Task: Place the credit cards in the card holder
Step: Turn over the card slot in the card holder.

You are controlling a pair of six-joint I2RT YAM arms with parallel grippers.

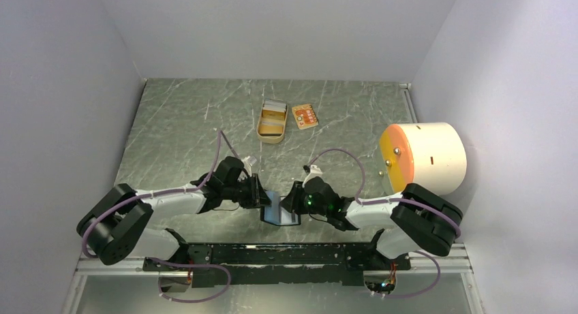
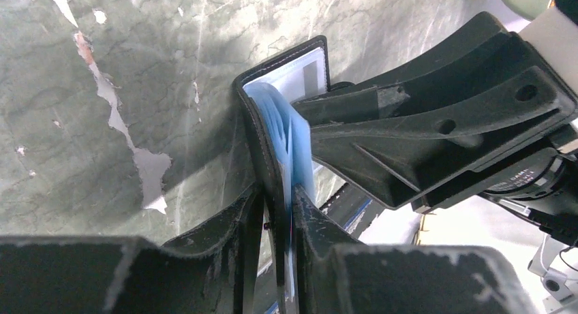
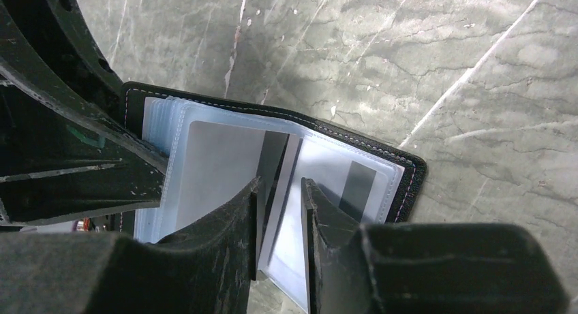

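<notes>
Both arms meet low over the near edge of the surface (image 1: 191, 130), with the holder (image 1: 279, 214) between them, spread open and standing on edge, blue lining and clear sleeves showing. I cannot tell whether it touches the surface. Left end effector (image 2: 278, 215): jaws only narrowly apart, straddling the holder's black cover and the blue leaves next to it. One finger (image 2: 310, 225) lies against the blue, but a sliver of light shows between the other finger and the cover, so I cannot tell if it truly clamps. Right end effector (image 3: 281, 212): jaws part open over the open sleeves, with one clear sleeve leaf visible through the gap, so I read that as not pinching the holder. What looks like the pale card (image 3: 218, 165) sits flat inside a sleeve just left of that leaf. The orange card (image 1: 305, 116) lies face up far out on the surface, well apart from the holder and just beside a tan tin (image 1: 271, 120). A white drum (image 1: 426, 157) with an orange face stands at the right edge, near the right arm.
</notes>
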